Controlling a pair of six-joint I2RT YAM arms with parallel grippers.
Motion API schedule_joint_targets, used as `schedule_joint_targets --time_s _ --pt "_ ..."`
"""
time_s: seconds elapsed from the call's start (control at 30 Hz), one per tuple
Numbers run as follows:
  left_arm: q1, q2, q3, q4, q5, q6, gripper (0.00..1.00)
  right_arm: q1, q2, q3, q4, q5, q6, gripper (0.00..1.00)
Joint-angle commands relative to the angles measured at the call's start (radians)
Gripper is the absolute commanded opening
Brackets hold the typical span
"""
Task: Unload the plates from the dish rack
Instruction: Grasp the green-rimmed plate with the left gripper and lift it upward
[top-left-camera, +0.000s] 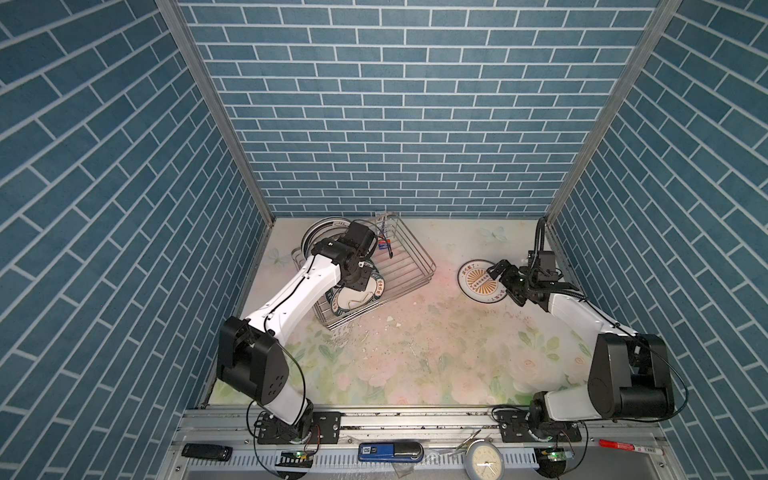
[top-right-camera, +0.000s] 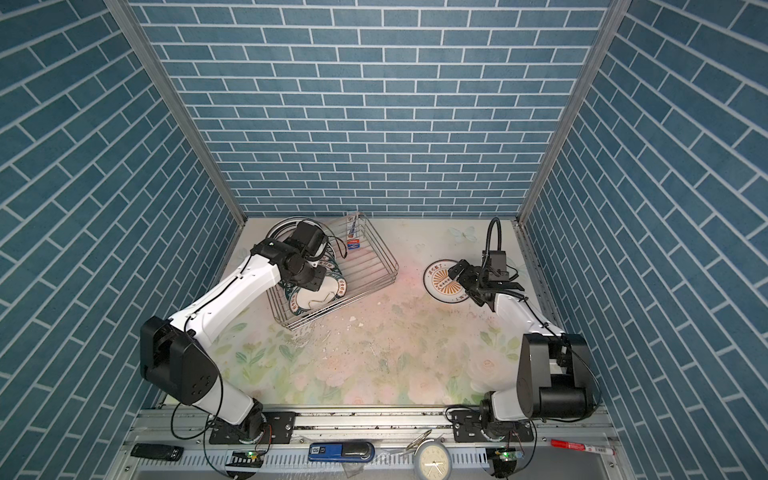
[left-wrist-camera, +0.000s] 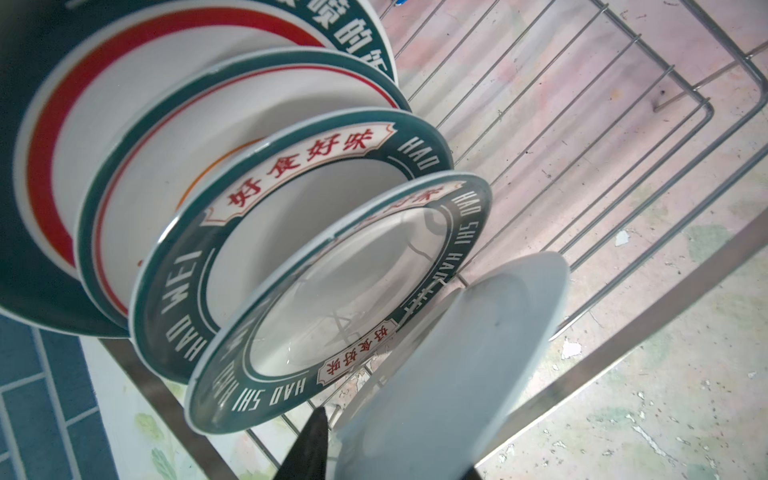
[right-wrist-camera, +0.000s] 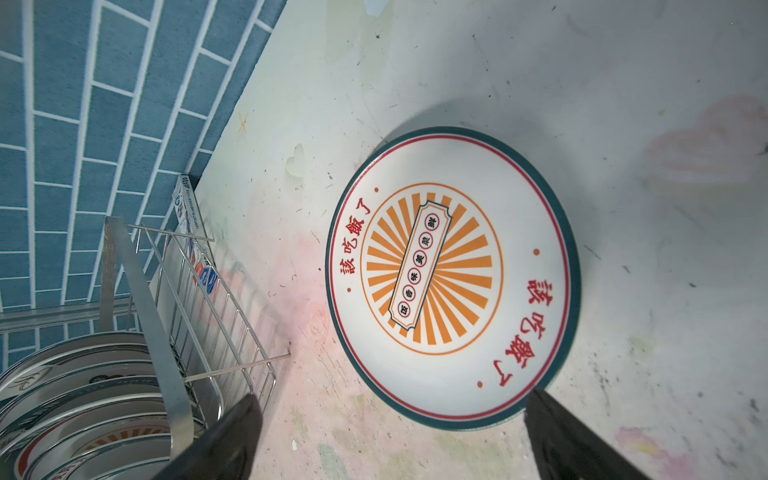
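The dish rack (top-left-camera: 409, 266) (top-right-camera: 370, 266) stands at the back left, turned at an angle. Several plates (top-left-camera: 353, 301) lean on edge in its near end. My left gripper (top-left-camera: 360, 286) (top-right-camera: 314, 285) reaches down among them. In the left wrist view its two dark fingers (left-wrist-camera: 311, 440) straddle the rim of the nearest plate (left-wrist-camera: 457, 365), which shows its plain white back; I cannot make out whether they touch it. Another plate (top-left-camera: 476, 286) (right-wrist-camera: 453, 278), with an orange sunburst, lies flat on the table at the right. My right gripper (top-left-camera: 497, 272) (right-wrist-camera: 392, 397) hovers open at its edge, holding nothing.
A large plate stands at the back left of the rack, and a printed card (top-left-camera: 384, 232) leans at the rack's far corner. White chips (top-left-camera: 390, 320) lie on the floral table. A clock (top-left-camera: 484, 459), a blue device (top-left-camera: 388, 452) and a red marker (top-left-camera: 631, 446) rest on the front rail.
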Motion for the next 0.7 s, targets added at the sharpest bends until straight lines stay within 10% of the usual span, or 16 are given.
schedule_joint_targets --time_s 0.0,0.67 --pt "-0.005 -0.012 -0.021 -0.023 0.035 0.0 0.37 -0.004 0.015 -0.023 0.02 -0.015 -0.021 0.99" --pt "-0.005 0.025 -0.006 -0.044 -0.029 0.015 0.18 -0.004 0.015 -0.029 0.042 -0.037 -0.017 0.99"
